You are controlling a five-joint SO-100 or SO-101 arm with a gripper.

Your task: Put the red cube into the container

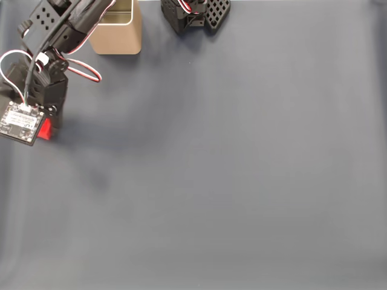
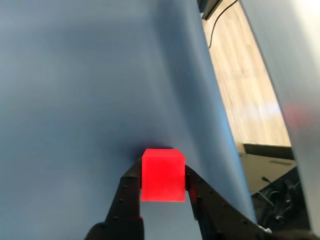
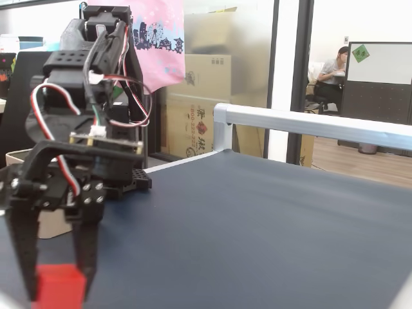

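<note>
The red cube [image 2: 162,175] rests on the dark blue-grey mat between the two black fingers of my gripper [image 2: 162,172], and both fingers press against its sides. From above, a corner of the cube [image 1: 43,130] peeks out under the wrist's white circuit board at the far left. In a fixed view from the side, the gripper [image 3: 58,283] stands upright over the cube [image 3: 59,284]. The tan container [image 1: 118,37] stands at the top left, behind the arm, partly hidden by it.
The arm's black base [image 1: 193,15] sits at the top middle of the mat. A metal rail [image 3: 309,122] marks the table's far edge. Cardboard boxes and a seated person [image 3: 335,67] are well beyond the table.
</note>
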